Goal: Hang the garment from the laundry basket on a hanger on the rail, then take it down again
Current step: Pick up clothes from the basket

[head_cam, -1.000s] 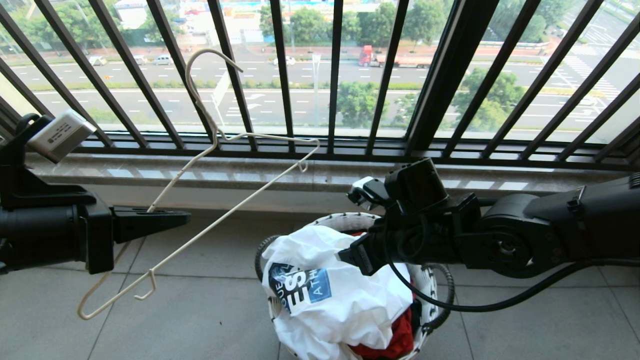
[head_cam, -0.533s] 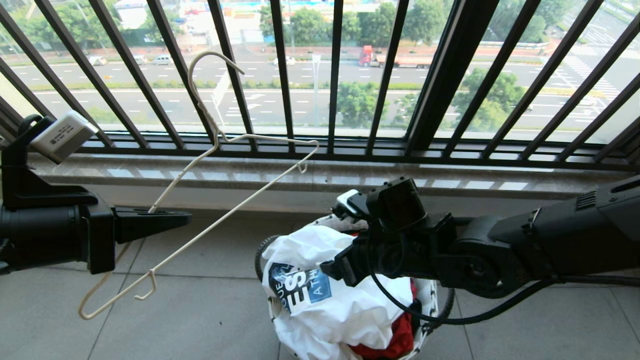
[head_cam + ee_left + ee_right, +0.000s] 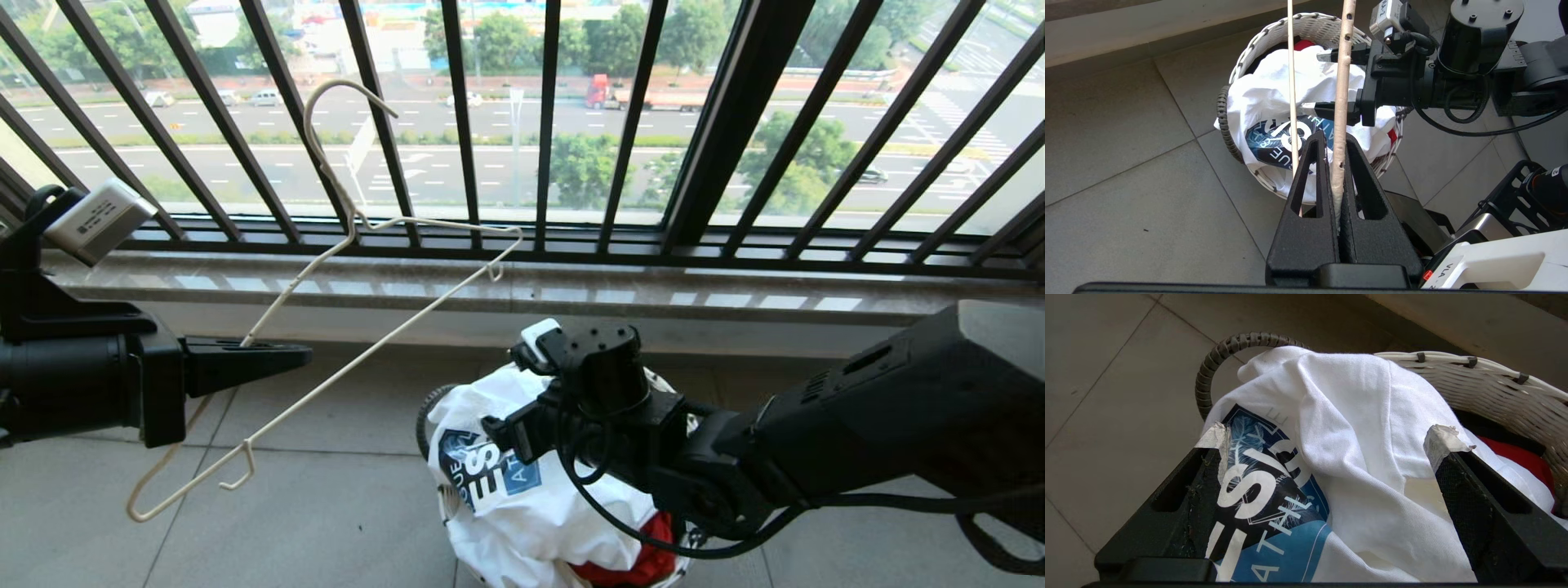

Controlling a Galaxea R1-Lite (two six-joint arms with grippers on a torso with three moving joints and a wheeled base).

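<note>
The garment (image 3: 563,506), a white T-shirt with a dark blue emblem, lies heaped in the laundry basket (image 3: 1306,20) on the floor tiles. My right gripper (image 3: 498,437) is down over the heap and open. In the right wrist view its taped fingertips (image 3: 1443,441) stand on either side of a shirt fold (image 3: 1355,428). My left gripper (image 3: 306,354) is held out at the left, shut on the hanger (image 3: 384,340). The thin cream wire runs up between the shut fingers (image 3: 1333,136), and the hanger's hook points up in front of the window bars. The rail is out of view.
A black barred window railing (image 3: 547,122) and a stone ledge (image 3: 522,286) close off the far side. A red cloth (image 3: 645,555) lies under the shirt in the basket. A dark twisted handle (image 3: 1208,371) loops off the basket rim. Grey floor tiles (image 3: 326,506) lie around it.
My right arm has dropped and swung left over the basket, bringing its gripper down onto the shirt. The left arm and the hanger have kept still.
</note>
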